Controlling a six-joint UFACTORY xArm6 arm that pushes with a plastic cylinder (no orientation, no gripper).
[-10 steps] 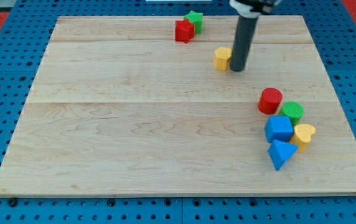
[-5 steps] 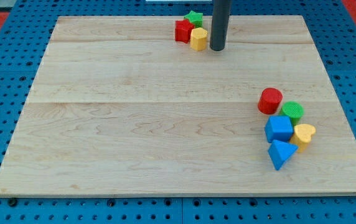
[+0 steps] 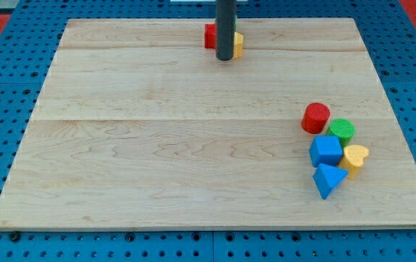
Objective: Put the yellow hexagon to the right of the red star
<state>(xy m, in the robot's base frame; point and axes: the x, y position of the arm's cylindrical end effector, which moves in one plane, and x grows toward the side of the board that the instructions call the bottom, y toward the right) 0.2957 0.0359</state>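
The dark rod stands near the view's top centre, and my tip rests on the wooden board. The rod covers most of the blocks behind it. Only a sliver of the red star shows at the rod's left side. A sliver of the yellow hexagon shows at its right side. My tip is just below and between the two, close to both. The green block seen earlier near them is hidden behind the rod.
A cluster sits at the view's right: a red cylinder, a green cylinder, a blue cube, a yellow heart and a blue triangular block.
The rod has moved left and up from beside the yellow hexagon, which slid up-left next to the red star. The rod now stands in front of both, hiding the green block.
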